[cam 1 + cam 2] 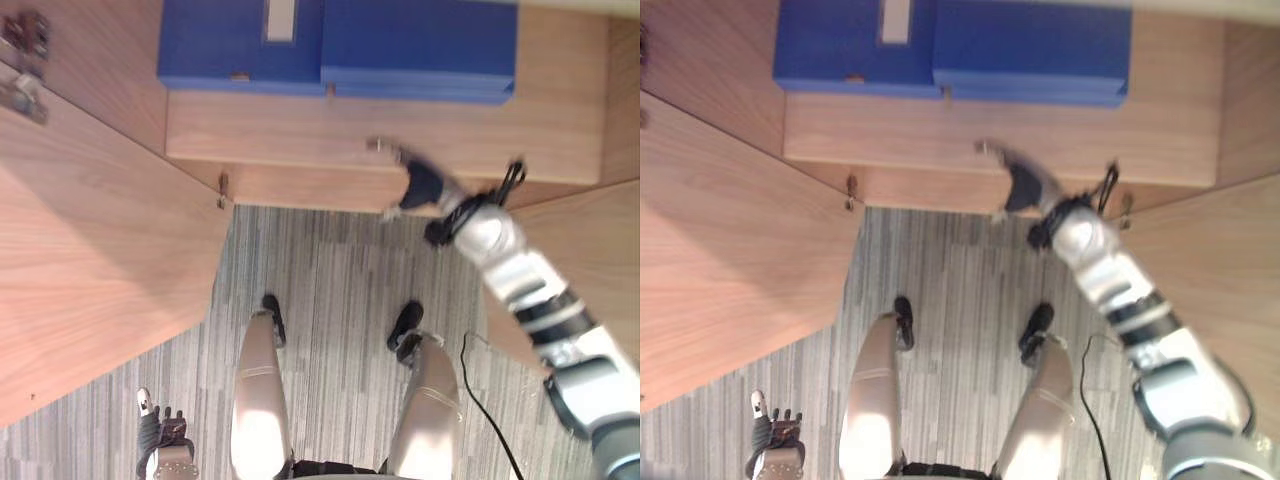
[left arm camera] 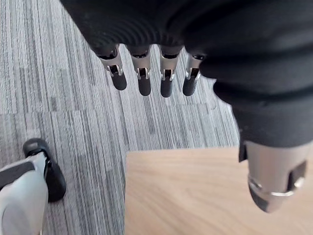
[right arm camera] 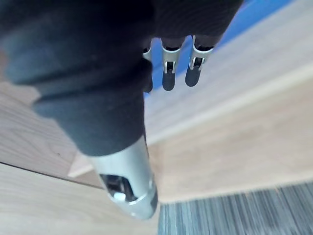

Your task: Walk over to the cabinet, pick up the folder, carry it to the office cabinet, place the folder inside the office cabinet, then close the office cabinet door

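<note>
folders: the labelled folder [image 1: 240,45] and the plain folder [image 1: 420,50] lie flat side by side at the back of the shelf [image 1: 350,130]. So the placing bit looks done. Can't tell which one's ours tbh.
right hand [image 1: 418,183]: hovers over the shelf's front edge with fingers [image 3: 168,73] straight and loose. It's got nothing in it and sits apart from both folders.
left hand [image 1: 160,432]: hangs low over the carpet [image 1: 330,290], relaxed open and empty, probably just parked out of the way.
doors: left door [image 1: 90,260] and right door [image 1: 600,250] are swung wide, so closing is what's left, I reckon.
looks: the folders are smooth, blue, boxy and rigid. The cabinet is pale wood-grain board and the carpet is grey striped.
</note>
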`<state>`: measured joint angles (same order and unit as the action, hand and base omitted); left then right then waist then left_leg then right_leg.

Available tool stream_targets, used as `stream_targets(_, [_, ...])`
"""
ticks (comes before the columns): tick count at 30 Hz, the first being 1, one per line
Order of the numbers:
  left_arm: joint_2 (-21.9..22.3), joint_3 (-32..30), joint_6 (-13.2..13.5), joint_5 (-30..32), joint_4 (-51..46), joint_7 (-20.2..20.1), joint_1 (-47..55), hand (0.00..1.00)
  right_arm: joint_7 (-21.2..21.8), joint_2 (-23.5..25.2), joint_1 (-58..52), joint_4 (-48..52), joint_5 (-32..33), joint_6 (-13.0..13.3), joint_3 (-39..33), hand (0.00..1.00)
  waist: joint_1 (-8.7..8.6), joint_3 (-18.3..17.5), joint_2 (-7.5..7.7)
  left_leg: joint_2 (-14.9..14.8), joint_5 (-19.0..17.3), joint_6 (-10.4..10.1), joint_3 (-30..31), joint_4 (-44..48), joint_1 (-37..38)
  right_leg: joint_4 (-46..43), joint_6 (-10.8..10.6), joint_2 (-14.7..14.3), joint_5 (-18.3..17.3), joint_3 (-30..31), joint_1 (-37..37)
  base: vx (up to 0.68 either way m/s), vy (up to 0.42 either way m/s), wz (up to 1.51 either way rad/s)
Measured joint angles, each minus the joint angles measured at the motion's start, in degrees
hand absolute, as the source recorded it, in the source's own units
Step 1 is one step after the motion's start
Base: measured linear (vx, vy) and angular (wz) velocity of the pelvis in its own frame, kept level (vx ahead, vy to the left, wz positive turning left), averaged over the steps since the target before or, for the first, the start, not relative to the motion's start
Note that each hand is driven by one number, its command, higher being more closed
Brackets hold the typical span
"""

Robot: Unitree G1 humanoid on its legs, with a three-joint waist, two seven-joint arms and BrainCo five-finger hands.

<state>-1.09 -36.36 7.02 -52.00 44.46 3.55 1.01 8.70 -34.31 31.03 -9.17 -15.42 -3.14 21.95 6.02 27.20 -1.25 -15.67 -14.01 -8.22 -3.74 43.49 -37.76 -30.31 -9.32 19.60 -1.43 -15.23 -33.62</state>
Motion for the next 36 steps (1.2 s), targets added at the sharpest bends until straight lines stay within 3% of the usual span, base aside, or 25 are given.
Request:
stream_targets(4, [-1.39,0.12,0.00,2.38,0.67,-0.14,0.90,0.00,3.28,8.42,-15.90,-10.25,-0.77,0.85,-0.19,0.00,-0.16,-2.34,2.91,-0.79,0.38,-0.20,-1.89,-5.26,9.44,8.61,-0.17,-2.47,2.42,-0.77,10.26,0.20,0.018,-0.13])
stream_targets(7, [-4.10,1.94,-0.50,8.45,2.41,-1.04,1.69,0.00,3.95,16.31,-24.61,-25.55,-6.53,1.36,-0.41,0.00,-1.02,-5.96,5.30,-1.36,0.06,-0.44,-3.35,-8.14,16.43,15.92,0.10,-4.37,4.98,-0.59,17.88,0.13,0.033,-0.23])
stream_targets(10, [-5.62,3.85,-0.63,16.10,3.58,-2.44,2.85,0.00,3.97,21.90,-27.33,-35.80,-6.54,2.16,-4.76,0.00,-2.00,-9.58,6.71,-1.92,-0.25,-0.59,-7.00,-11.40,21.72,21.64,1.26,-5.52,9.18,-0.51,21.24,0.04,0.066,-0.60])
stream_targets(11, [-5.81,4.71,-0.69,18.11,4.67,-2.89,2.93,0.00,3.51,23.17,-26.92,-38.62,-5.97,2.32,-6.37,0.00,-2.33,-10.20,6.64,-2.17,-0.25,-0.57,-9.00,-12.48,23.87,22.57,2.26,-5.59,11.17,-1.99,21.75,-0.06,0.029,-0.93])
stream_targets(12, [-5.67,6.06,-0.98,21.12,6.65,-3.28,3.01,0.00,2.12,25.03,-26.65,-42.90,-5.06,2.36,-9.15,0.00,-2.77,-11.80,6.38,-2.41,-0.08,-0.22,-12.17,-14.11,26.69,24.29,4.81,-5.79,14.41,-5.98,22.35,-0.09,0.019,-1.00])
stream_targets(14, [-5.51,7.02,-1.41,23.50,8.94,-3.34,3.03,0.00,-0.38,26.84,-27.12,-46.29,-1.26,2.19,-12.37,0.00,-3.46,-13.11,6.29,-2.05,0.36,0.62,-14.93,-16.49,29.98,27.07,6.59,-6.05,17.46,-8.20,23.91,-0.09,-0.006,-0.74])
stream_targets(15, [-4.81,7.55,-1.93,25.44,10.43,-3.36,2.98,0.00,-2.40,27.86,-27.95,-47.36,2.45,2.19,-15.25,0.00,-4.12,-13.62,5.18,-2.70,0.92,0.96,-17.08,-18.26,32.62,25.41,8.00,-5.90,15.26,-8.61,24.65,-0.08,-0.024,-0.53])
stream_targets(16, [-4.56,8.57,-2.21,26.94,12.00,-3.40,3.08,0.00,-3.88,28.55,-28.60,-47.60,5.37,2.27,-18.81,0.00,-4.83,-14.00,4.46,-2.90,1.88,0.54,-18.11,-20.23,35.38,18.86,8.56,-5.62,10.44,-10.05,24.69,-0.06,-0.034,-0.42])
stream_targets(18, [-4.45,9.44,-2.78,28.90,13.80,-3.37,3.39,0.00,-6.37,29.37,-29.93,-49.72,9.86,2.73,-23.47,0.00,-5.65,-16.00,4.72,-1.34,2.83,-0.76,-18.51,-23.48,38.10,17.33,8.28,-5.90,8.61,-10.77,25.14,-0.05,-0.044,-0.31])
stream_targets(19, [-3.77,9.87,-3.14,29.93,14.95,-3.37,3.47,0.00,-7.90,29.74,-30.47,-51.99,12.86,2.97,-26.23,0.00,-5.64,-18.57,4.91,0.08,3.02,-0.87,-17.95,-26.43,38.43,20.57,7.72,-6.71,9.10,-11.01,25.07,-0.05,-0.063,-0.38])
stream_targets(22, [-2.62,11.79,-3.51,29.46,16.53,-3.86,3.92,0.00,-9.39,30.66,-32.58,-54.04,18.82,3.12,-32.50,0.00,-5.93,-20.99,4.90,2.37,4.21,-0.26,-17.69,-33.94,41.67,29.40,8.16,-10.19,12.67,-9.30,26.57,-0.03,-0.090,-0.61])
stream_targets(27, [-2.09,13.45,-3.88,24.87,17.05,-6.02,5.61,0.00,-9.84,30.65,-37.22,-54.71,19.47,2.95,-39.46,0.00,-6.40,-23.37,4.69,2.17,6.08,-0.82,-18.53,-37.73,46.17,35.47,8.48,-14.57,14.01,-6.81,28.72,-0.04,-0.078,-0.64])
stream_targets(31, [-2.11,13.58,-3.91,24.27,18.70,-6.91,4.94,0.00,-10.12,30.70,-40.37,-56.76,22.09,2.62,-44.53,0.00,-7.16,-23.81,4.39,2.15,6.10,-0.89,-19.32,-38.20,47.38,35.47,8.48,-15.14,14.02,-5.88,28.81,0.00,0.016,-0.26])
stream_targets(36, [-1.71,14.98,-4.27,24.21,20.76,-7.06,5.01,0.00,-10.52,31.10,-41.29,-57.03,23.58,2.51,-47.76,0.00,-7.40,-24.72,2.39,2.20,5.44,-1.50,-21.06,-37.97,50.25,35.47,8.73,-15.69,14.25,-3.26,30.32,0.04,0.092,-0.18])
